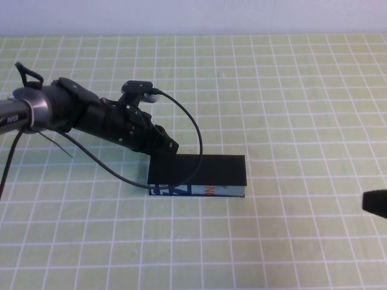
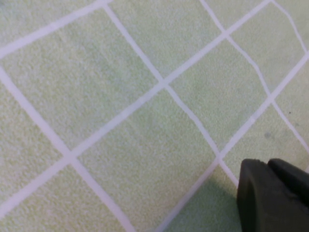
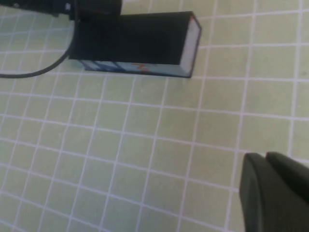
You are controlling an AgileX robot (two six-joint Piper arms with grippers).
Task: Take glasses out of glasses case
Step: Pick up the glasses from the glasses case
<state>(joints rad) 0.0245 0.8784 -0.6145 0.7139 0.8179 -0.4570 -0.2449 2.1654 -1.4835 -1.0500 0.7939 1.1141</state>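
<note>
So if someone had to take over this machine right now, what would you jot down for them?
Left claw: down at the far left corner of the rectangular black-lidded, light-blue-sided glasses case; whether it is open or shut does not show.
Right claw: shut, empty, moving above the right edge of the green grid mat, apart from the case.
Done: left arm has reached the case.
Left: lid looks closed; open it and lift out the glasses, which are not visible.

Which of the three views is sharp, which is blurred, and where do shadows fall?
High view: even light, sharp; the glasses case casts a thin shadow, the left pincer at its corner. Left wrist view: soft, close mat only. Right wrist view: slightly blurred; the right pincer is shut and out of focus.
</note>
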